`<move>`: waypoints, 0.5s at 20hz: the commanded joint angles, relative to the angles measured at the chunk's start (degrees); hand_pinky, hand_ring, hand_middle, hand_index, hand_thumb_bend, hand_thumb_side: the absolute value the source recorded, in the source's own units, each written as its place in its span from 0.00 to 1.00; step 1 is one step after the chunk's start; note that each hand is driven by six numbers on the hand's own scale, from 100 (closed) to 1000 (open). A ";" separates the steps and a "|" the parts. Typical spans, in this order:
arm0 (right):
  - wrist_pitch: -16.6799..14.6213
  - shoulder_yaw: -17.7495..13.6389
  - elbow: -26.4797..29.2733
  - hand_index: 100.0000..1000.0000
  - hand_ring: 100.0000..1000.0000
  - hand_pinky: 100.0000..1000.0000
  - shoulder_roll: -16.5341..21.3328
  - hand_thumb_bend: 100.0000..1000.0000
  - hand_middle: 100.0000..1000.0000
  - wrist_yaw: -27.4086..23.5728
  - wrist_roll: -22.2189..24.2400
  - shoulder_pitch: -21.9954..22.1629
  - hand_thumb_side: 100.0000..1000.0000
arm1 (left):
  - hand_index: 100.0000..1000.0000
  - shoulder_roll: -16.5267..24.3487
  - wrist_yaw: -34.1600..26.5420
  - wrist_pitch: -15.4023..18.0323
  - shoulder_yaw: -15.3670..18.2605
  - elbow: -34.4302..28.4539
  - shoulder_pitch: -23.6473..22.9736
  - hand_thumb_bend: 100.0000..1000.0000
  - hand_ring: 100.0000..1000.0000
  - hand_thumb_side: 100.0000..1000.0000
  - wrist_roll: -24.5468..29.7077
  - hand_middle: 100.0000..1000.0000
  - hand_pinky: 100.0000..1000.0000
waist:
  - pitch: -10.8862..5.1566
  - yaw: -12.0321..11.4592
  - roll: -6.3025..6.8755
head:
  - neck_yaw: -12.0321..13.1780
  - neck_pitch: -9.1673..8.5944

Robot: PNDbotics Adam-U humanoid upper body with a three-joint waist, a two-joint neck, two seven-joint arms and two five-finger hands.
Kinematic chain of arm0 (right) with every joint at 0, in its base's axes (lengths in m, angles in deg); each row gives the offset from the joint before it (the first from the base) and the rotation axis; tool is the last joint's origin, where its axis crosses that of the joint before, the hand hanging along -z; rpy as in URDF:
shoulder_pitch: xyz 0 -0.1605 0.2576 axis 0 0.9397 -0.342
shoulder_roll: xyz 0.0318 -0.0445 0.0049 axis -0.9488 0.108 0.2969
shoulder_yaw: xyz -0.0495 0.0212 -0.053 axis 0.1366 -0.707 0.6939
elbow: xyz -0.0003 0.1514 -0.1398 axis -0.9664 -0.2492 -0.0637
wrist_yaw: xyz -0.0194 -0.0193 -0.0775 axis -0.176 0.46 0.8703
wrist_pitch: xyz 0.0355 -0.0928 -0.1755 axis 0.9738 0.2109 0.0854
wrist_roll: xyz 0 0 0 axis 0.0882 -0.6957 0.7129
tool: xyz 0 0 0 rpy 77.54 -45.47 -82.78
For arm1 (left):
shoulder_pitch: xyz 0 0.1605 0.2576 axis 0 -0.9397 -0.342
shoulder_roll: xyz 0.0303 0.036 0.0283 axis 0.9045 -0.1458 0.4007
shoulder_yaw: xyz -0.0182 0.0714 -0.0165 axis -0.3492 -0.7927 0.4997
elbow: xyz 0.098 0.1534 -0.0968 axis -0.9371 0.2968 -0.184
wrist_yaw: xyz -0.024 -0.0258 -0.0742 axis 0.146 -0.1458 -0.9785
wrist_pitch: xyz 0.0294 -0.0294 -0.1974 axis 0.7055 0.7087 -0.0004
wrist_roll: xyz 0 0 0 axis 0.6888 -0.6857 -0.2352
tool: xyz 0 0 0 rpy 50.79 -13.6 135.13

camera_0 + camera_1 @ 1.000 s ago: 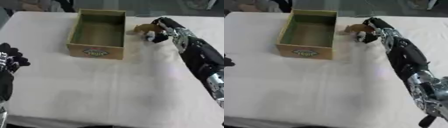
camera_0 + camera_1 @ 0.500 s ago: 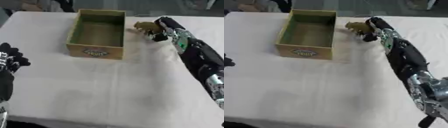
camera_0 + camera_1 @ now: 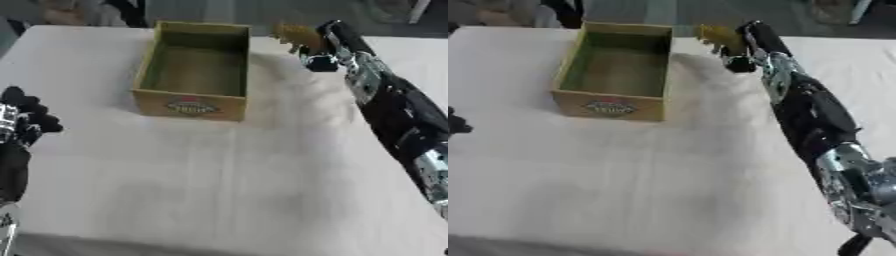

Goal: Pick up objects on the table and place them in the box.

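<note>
L hand (image 3: 19, 117) sits idle at the left edge of the left eye view, low-mid, black fingers curled inward w/ nothing in them, forearm dropping toward the lower left corner; in the right eye view only a dark tip of it shows at the left edge. It is held above the white table (image 3: 219, 180), well apart from everything else. Next over, the box (image 3: 197, 70) stands upright on the table, open top, olive-tan walls, diamond-shaped label on its near wall, inside looks bare as far as can be seen. Just right of the box's far right corner is a small tan-brown object (image 3: 719, 36), blurry, shape not clear; it's outside the box, lifted near the rim level, and whether it touches the table can't be told. R hand (image 3: 745, 47) holds it: fingers curled round the object's right side, thumb side hidden, so exact contact pts can't be made out. R arm comes in from the lower right, black w/ silver joints, stretched long and nearly straight up the right side of the table toward the far edge, wrist angled slightly left toward the box. Hand is beside the box's right wall, not over the opening.
</note>
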State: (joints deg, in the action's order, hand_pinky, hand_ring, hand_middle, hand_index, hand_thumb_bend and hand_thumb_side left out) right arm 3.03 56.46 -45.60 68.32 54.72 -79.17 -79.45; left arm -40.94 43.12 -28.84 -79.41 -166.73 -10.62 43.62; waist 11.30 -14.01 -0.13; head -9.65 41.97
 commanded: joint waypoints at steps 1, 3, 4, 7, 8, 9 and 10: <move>-0.55 0.61 4.70 0.26 0.11 0.04 0.94 0.00 0.12 -4.05 0.72 -2.15 0.14 | 0.55 0.57 0.07 0.23 0.38 -0.95 0.54 0.19 0.46 0.46 0.13 0.44 0.50 | -1.38 0.16 -0.03 | 0.25 -0.61; -1.29 1.54 7.13 0.26 0.11 0.04 0.39 0.00 0.12 -6.05 2.20 -2.68 0.13 | 0.55 0.53 0.08 0.24 0.34 -0.94 0.54 0.19 0.46 0.46 0.18 0.44 0.50 | -1.61 0.20 -0.10 | 0.24 -0.63; -1.70 2.05 8.28 0.26 0.11 0.04 -0.03 0.00 0.12 -6.94 3.06 -2.97 0.13 | 0.55 0.52 0.08 0.23 0.32 -0.94 0.55 0.19 0.46 0.46 0.22 0.44 0.50 | -1.72 0.16 -0.12 | 0.21 -0.64; -2.54 3.40 10.73 0.26 0.12 0.04 -1.69 0.00 0.12 -8.58 5.39 -3.65 0.13 | 0.55 0.47 0.08 0.20 0.21 -0.91 0.53 0.19 0.46 0.46 0.34 0.44 0.50 | -2.05 -0.19 -0.09 | -0.03 -0.64; -2.81 3.87 11.31 0.27 0.12 0.04 -2.51 0.00 0.13 -8.82 6.13 -3.89 0.13 | 0.55 0.43 0.06 0.18 0.16 -0.91 0.53 0.19 0.46 0.46 0.39 0.44 0.50 | -2.16 -0.37 -0.04 | -0.15 -0.65; -3.01 4.24 11.74 0.27 0.12 0.04 -3.22 0.00 0.13 -8.90 6.78 -4.08 0.13 | 0.55 0.40 0.04 0.16 0.11 -0.90 0.52 0.19 0.46 0.46 0.44 0.44 0.50 | -2.24 -0.52 0.01 | -0.25 -0.64; -3.24 4.61 12.05 0.27 0.12 0.05 -4.12 0.00 0.13 -8.91 7.44 -4.29 0.13 | 0.55 0.34 0.01 0.13 0.05 -0.91 0.52 0.19 0.46 0.46 0.51 0.44 0.50 | -2.34 -0.71 0.09 | -0.40 -0.59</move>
State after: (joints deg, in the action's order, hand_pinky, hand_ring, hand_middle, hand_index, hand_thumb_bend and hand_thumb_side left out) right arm 0.14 60.67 -35.60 64.19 46.52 -72.57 -81.86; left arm -40.97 43.12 -28.78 -79.42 -166.73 -10.63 43.91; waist 10.07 -14.72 -0.36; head -9.83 41.95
